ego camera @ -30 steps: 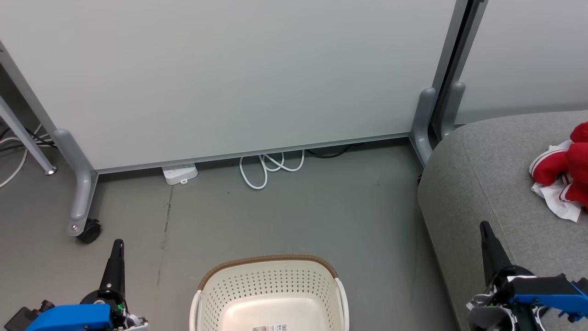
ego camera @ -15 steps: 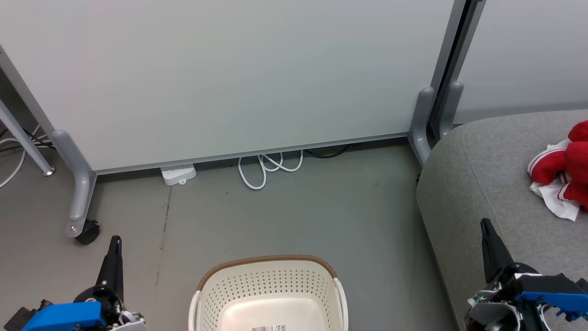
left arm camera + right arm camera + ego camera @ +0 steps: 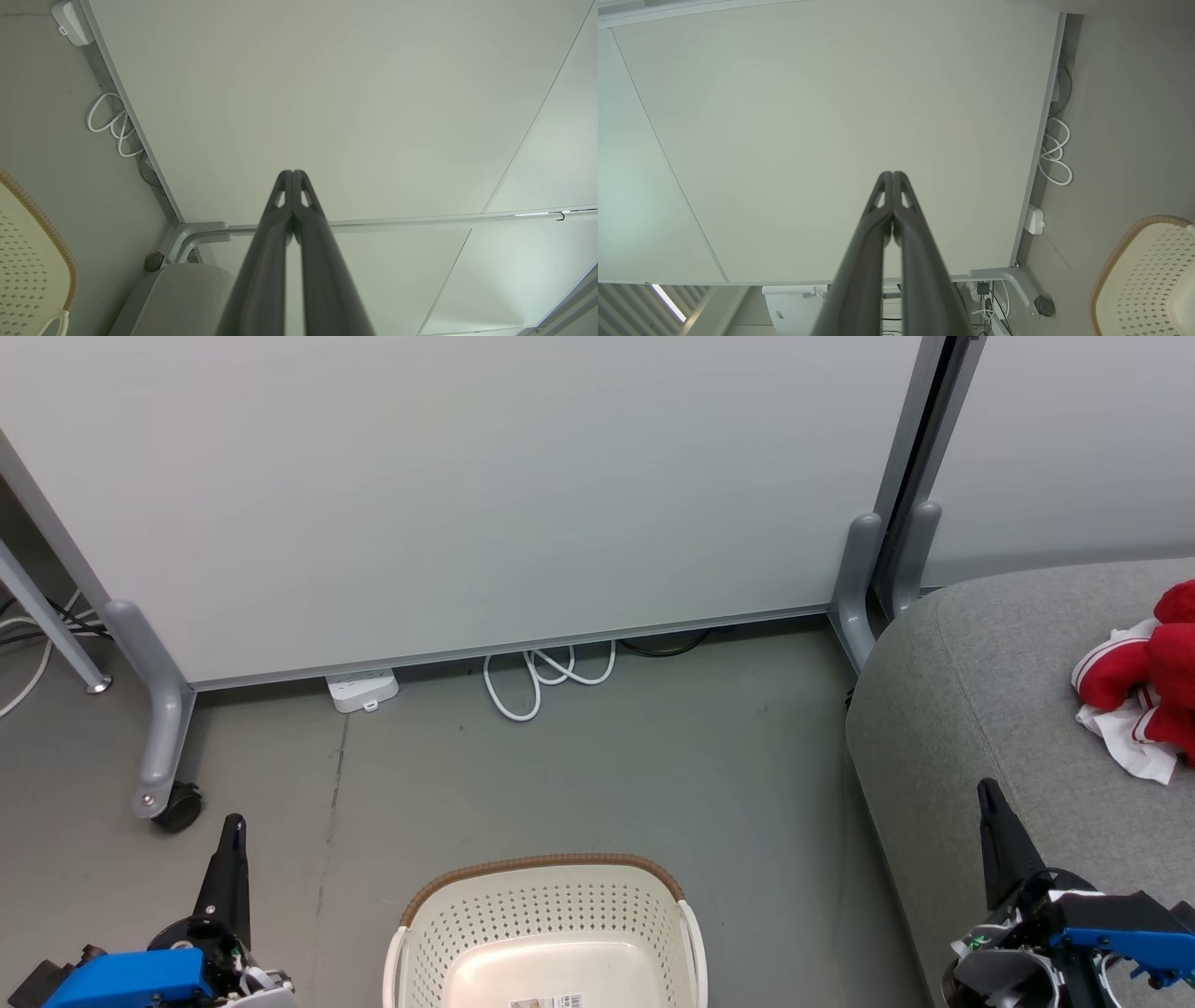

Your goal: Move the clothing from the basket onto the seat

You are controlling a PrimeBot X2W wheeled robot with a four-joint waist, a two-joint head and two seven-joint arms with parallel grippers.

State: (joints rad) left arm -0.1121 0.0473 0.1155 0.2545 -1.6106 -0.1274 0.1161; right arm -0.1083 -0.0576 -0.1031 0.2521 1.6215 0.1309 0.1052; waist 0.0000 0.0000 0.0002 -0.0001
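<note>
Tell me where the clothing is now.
In the head view the clothing lies bunched on the seat at the right edge, apart from the basket on the floor at bottom centre.

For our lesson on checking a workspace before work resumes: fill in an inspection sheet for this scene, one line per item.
Surface: grey floor, basket standing on it.
Job's things: basket shows no clothing in its visible part; red clothing heaped on the grey seat.
Clutter: nothing seen.
Grippers: left gripper and right gripper, fingers shut, holding nothing.
Cables: white cable coiled beside a power strip.
Surroundings: pale partition on a castor.
</note>
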